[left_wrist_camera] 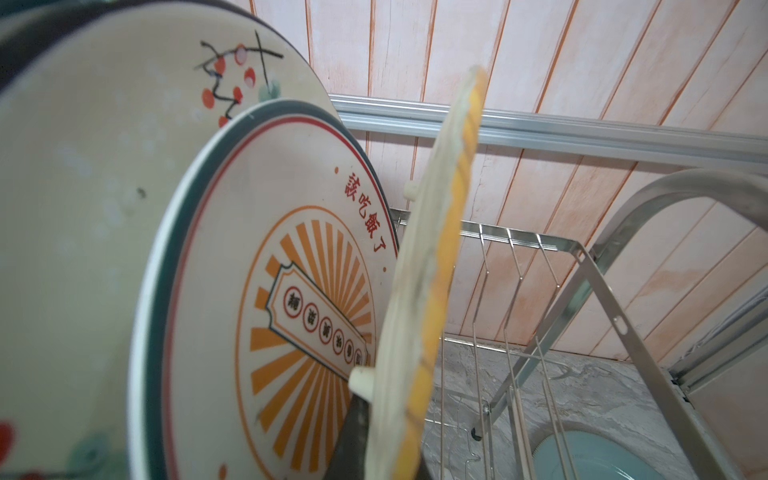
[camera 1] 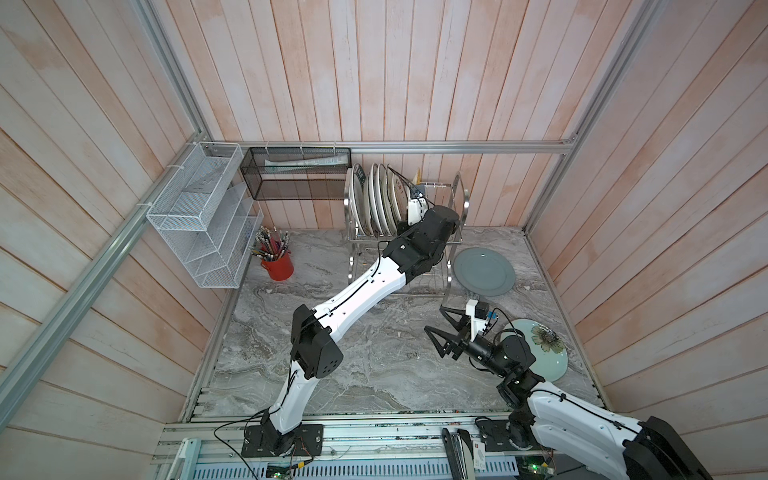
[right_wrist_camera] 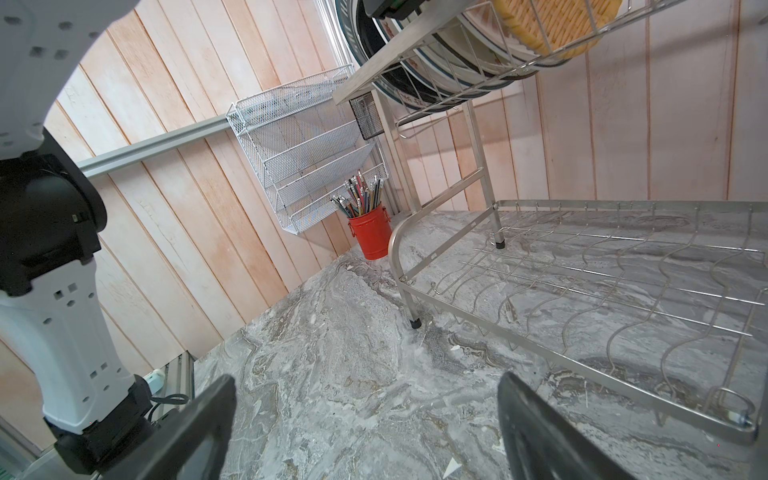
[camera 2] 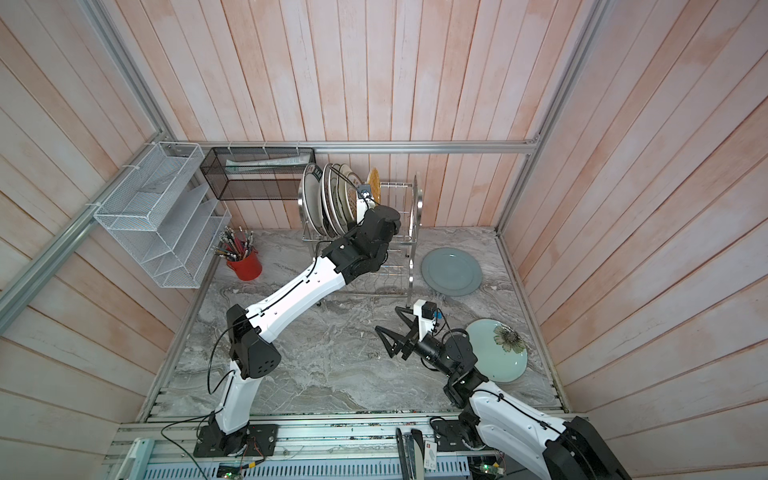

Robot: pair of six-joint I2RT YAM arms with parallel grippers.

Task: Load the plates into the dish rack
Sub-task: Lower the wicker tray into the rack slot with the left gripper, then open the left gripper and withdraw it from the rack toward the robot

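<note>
The left gripper [left_wrist_camera: 368, 386] clamps the yellow woven plate [left_wrist_camera: 440, 257] upright in the dish rack [left_wrist_camera: 685, 193] at 12 o'clock. The right gripper [camera 1: 435, 319] hangs released; a grey-blue plate [camera 1: 484, 271] lies at 2 o'clock.

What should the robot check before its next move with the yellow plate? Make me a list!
1. Grip: left gripper shut on the yellow woven plate: ok.
2. Seating: plate settled between the dish rack wires: cannot tell.
3. Room: free prongs beside it: ok.
4. Spare arm: right gripper open, empty: ok.
5. Job done: not ok; grey-blue plate and teal flower plate lie on the table.
</note>
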